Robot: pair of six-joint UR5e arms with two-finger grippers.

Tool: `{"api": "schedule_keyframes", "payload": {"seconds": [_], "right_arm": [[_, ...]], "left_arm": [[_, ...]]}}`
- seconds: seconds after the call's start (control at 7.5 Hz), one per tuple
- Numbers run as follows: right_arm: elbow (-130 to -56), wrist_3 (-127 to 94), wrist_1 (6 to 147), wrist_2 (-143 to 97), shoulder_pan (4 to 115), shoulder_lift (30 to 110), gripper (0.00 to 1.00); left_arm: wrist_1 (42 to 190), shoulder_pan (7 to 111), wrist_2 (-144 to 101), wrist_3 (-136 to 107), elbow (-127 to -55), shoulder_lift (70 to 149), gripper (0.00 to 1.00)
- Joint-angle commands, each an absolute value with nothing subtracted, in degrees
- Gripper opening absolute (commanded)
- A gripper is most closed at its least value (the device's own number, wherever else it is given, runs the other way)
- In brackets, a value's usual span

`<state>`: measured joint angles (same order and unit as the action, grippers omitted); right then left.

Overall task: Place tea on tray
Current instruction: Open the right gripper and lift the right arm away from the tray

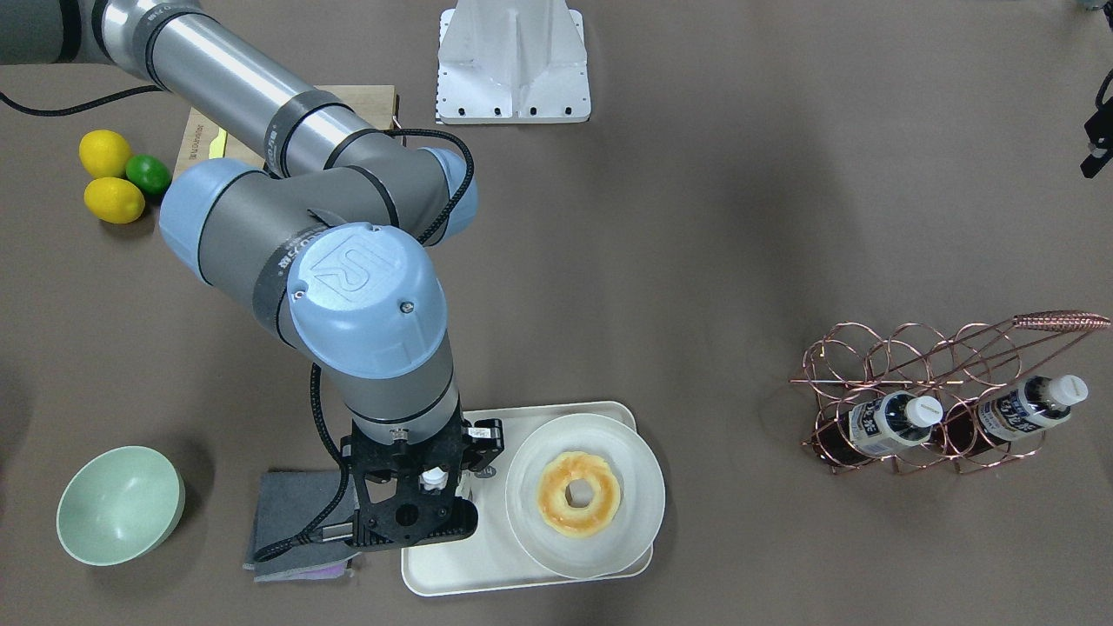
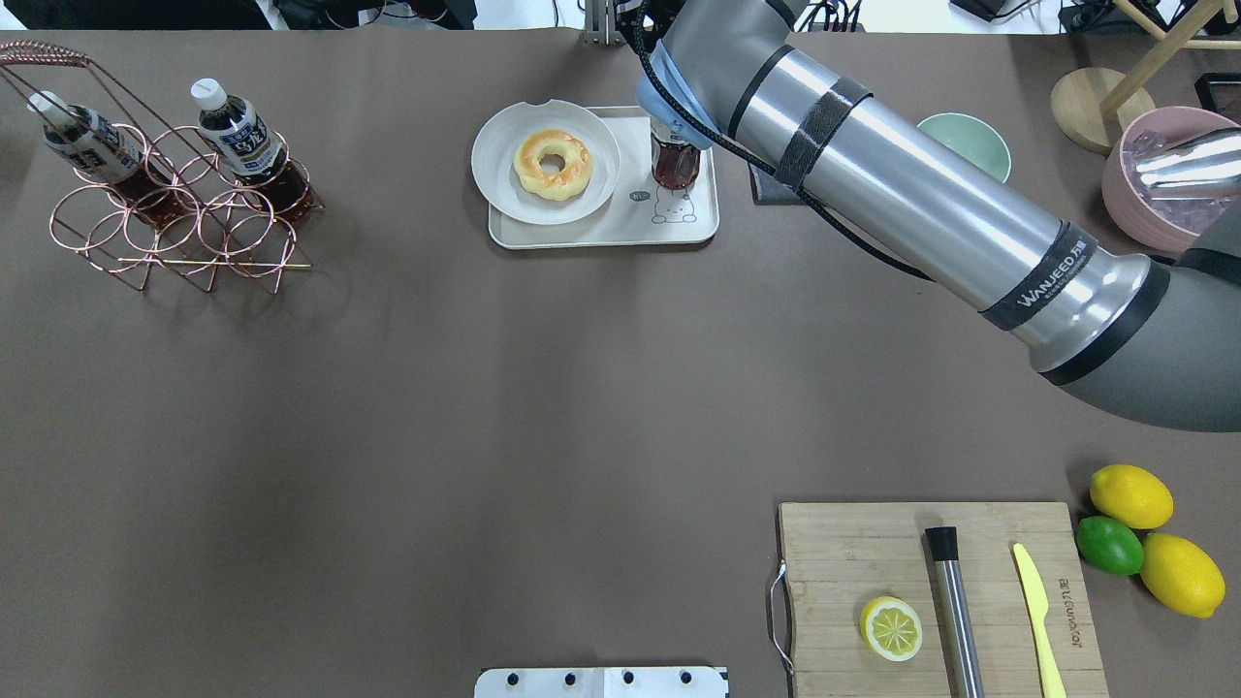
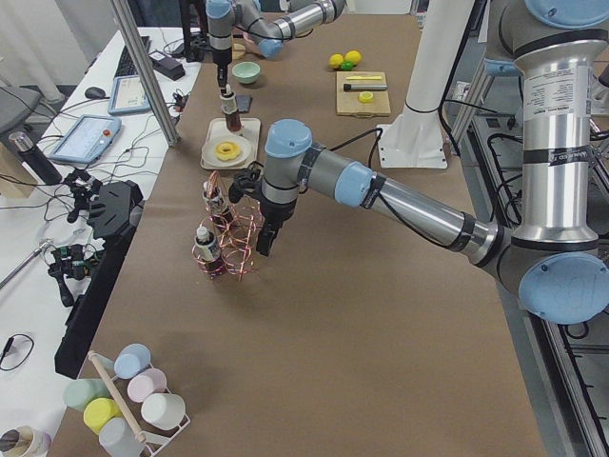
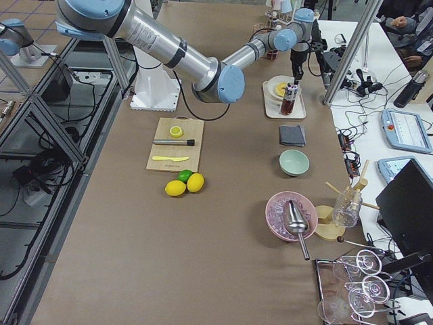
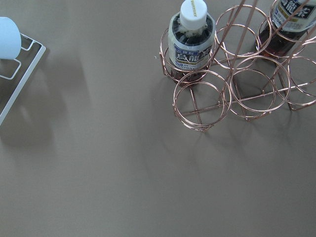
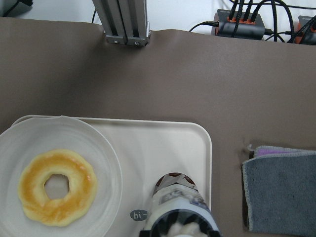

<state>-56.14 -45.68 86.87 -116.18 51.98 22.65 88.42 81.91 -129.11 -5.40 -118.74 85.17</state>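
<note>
The right gripper (image 1: 429, 480), pinching the upright tea (image 2: 676, 165) by its neck, has it straight beneath itself, base seemingly on the tray (image 2: 693, 229), just beside the plate (image 2: 499, 184).

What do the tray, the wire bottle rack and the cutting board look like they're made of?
The tray looks like matte cream plastic, with a smooth, moulded, rounded rim. The bottle rack seems to be thin metal wire with a shiny copper-coloured finish, bent into rings. The cutting board looks like pale wood; grain lines show.
</note>
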Motion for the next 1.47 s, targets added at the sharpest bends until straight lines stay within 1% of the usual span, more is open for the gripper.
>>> {"api": "schedule_keyframes", "payload": {"seconds": [0.0,0.13,0.27,0.53,0.67,0.8,0.93,1.07,1.2,1.33], "right_arm": [[-57.6,-45.1,87.1,-116.7,52.2,22.7,1.0],[-60.7,-44.8,88.3,-119.2,53.4,24.7,1.0],[-66.6,-43.3,91.0,-122.5,55.8,28.3,1.0],[-77.2,-30.5,105.5,-124.3,61.6,32.5,1.0],[-86.7,-23.8,108.0,-125.1,64.2,41.1,1.0],[-93.5,-17.4,107.9,-129.7,68.4,51.1,1.0],[-98.2,-9.8,108.2,-132.6,73.5,59.8,1.0],[-100.6,-2.1,108.1,-134.4,78.6,67.6,1.0],[-101.7,5.5,108.2,-135.8,82.1,73.2,1.0],[-101.5,11.5,108.2,-135.7,85.1,77.5,1.0]], "left_arm": [[88.4,81.8,-129.1,-5.4,-118.7,85.3,0.97],[88.2,81.8,-129.2,-6.0,-118.6,85.3,0.97],[88.2,81.7,-129.1,-6.2,-118.1,85.3,0.97],[88.0,82.2,-129.2,-6.1,-118.0,85.0,0.97],[88.0,83.0,-130.2,-6.1,-118.1,83.9,0.97],[87.8,84.4,-132.4,-5.9,-118.0,83.8,0.97],[87.7,84.8,-132.7,-5.8,-117.9,83.8,0.97],[87.7,85.4,-132.8,-5.6,-117.5,83.8,0.97],[88.1,85.9,-132.9,-5.5,-116.2,82.9,0.97],[88.5,85.9,-132.9,-5.4,-115.5,80.4,0.97]]}}
